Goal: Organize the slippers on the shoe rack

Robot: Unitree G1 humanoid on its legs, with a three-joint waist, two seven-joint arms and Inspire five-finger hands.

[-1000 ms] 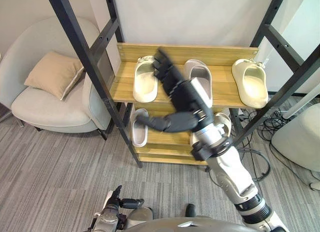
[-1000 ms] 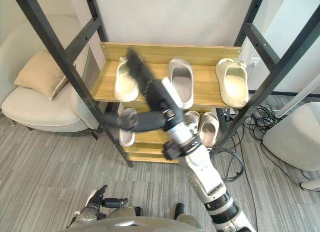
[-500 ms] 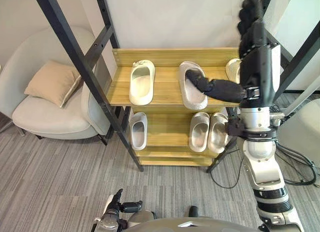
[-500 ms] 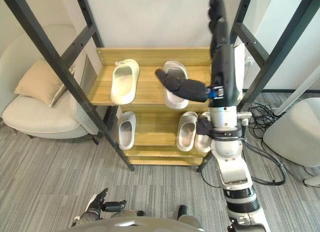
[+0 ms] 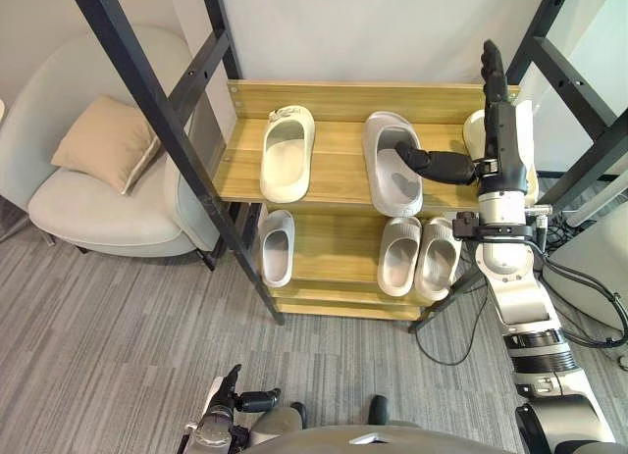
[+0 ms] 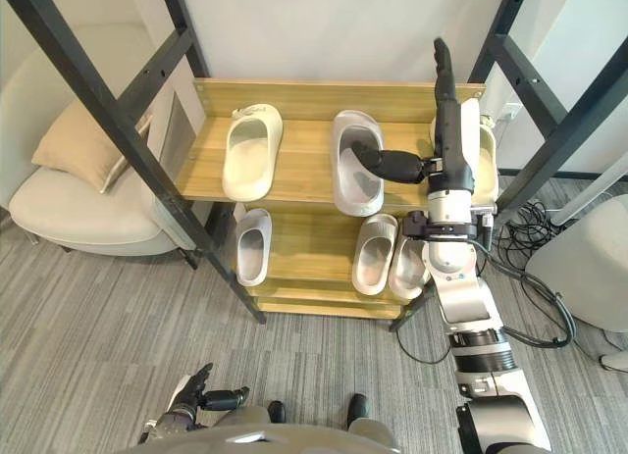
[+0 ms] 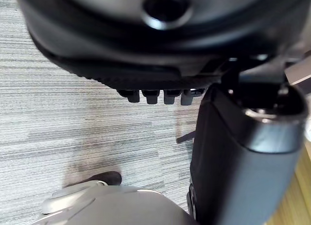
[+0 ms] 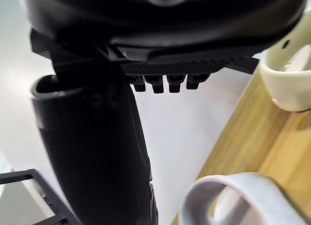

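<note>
Note right robot hand (image 5: 502, 140) before shoe rack (image 5: 334, 170) top shelf: fingers straight, apart, holding nothing, thumb extended over grey slipper (image 5: 385, 145) lying there, presumably poised to straighten it. Left robot hand (image 5: 228, 415) low, relaxed.

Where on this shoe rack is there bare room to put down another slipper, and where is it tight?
Top shelf: bare wood between the left cream slipper and the grey slipper. Lower shelf: a gap between the single slipper and the pair. Crowded: the top shelf's right end, with the right hand beside the grey slipper and right cream slipper.
</note>
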